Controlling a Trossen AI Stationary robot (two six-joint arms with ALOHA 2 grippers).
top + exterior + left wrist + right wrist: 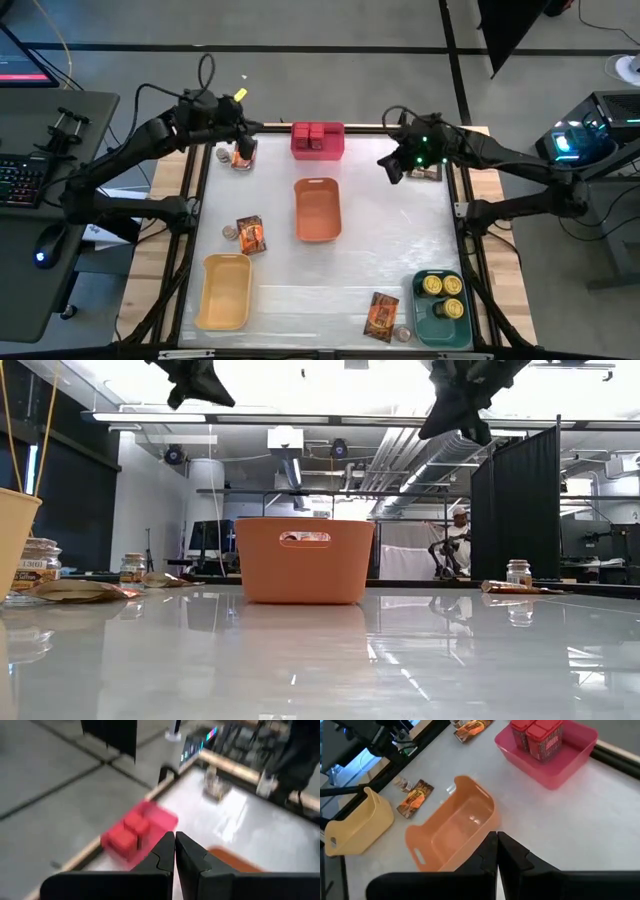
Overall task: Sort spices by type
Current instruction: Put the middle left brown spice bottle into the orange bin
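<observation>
Two red boxes (316,135) stand in a pink-red bin (318,152) at the far edge. Several yellow-topped tins (442,285) sit in a green bin (442,322) at the near right. Printed packets lie on the table at mid left (250,235), near right (381,315), far left (243,157) and far right (425,173), each with a small jar beside it, such as the jar (229,232). My left gripper (246,130) hangs shut and empty above the far left. My right gripper (388,165) hangs shut and empty above the far right.
An orange bin (318,210) stands at the table's middle and holds nothing that shows. A yellow bin (225,290) stands at the near left. A desk with a keyboard (20,180) and mouse is beyond the table's left edge.
</observation>
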